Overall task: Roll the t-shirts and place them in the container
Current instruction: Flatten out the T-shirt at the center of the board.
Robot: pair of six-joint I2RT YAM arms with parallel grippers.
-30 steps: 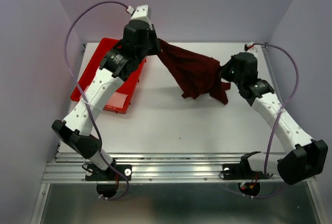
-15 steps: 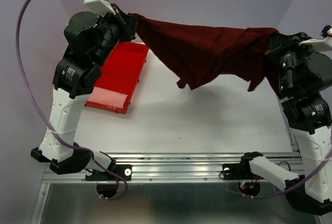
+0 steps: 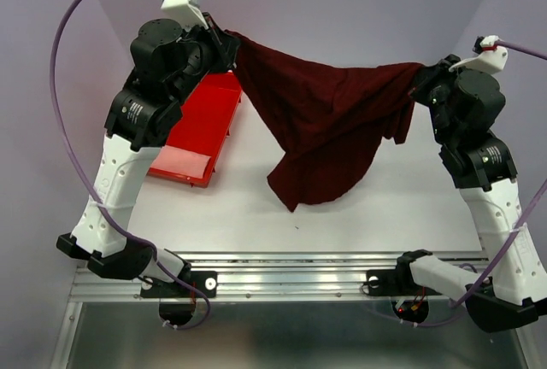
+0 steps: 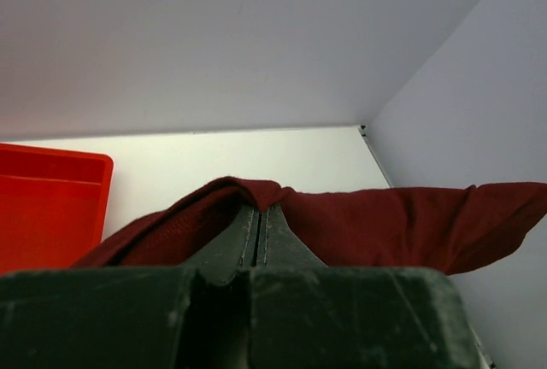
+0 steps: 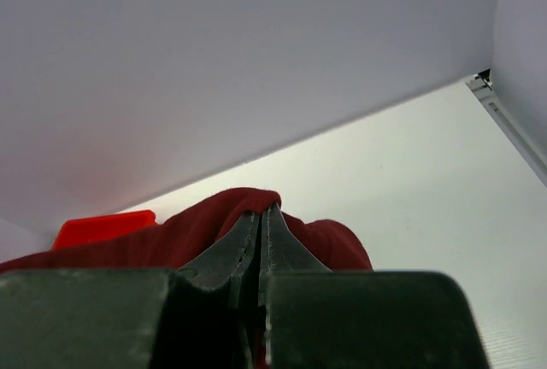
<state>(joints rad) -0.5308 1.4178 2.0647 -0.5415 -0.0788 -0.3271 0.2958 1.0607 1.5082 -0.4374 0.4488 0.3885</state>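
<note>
Both clamped tight on cloth: left gripper (image 3: 227,42) has one end of the t-shirt (image 3: 320,130), right gripper (image 3: 420,72) the other. Wrist views show the jaws pressed together, with fabric bunched over the tips. Shirt hangs slung between them over the tabletop (image 3: 410,207) middle, sagging to a low point toward the near edge. Can't tell if that point touches the surface. Sleeves and collar are lost in the folds. Red tray (image 3: 192,130) sits at the left edge, partly hidden by the left arm.
</note>
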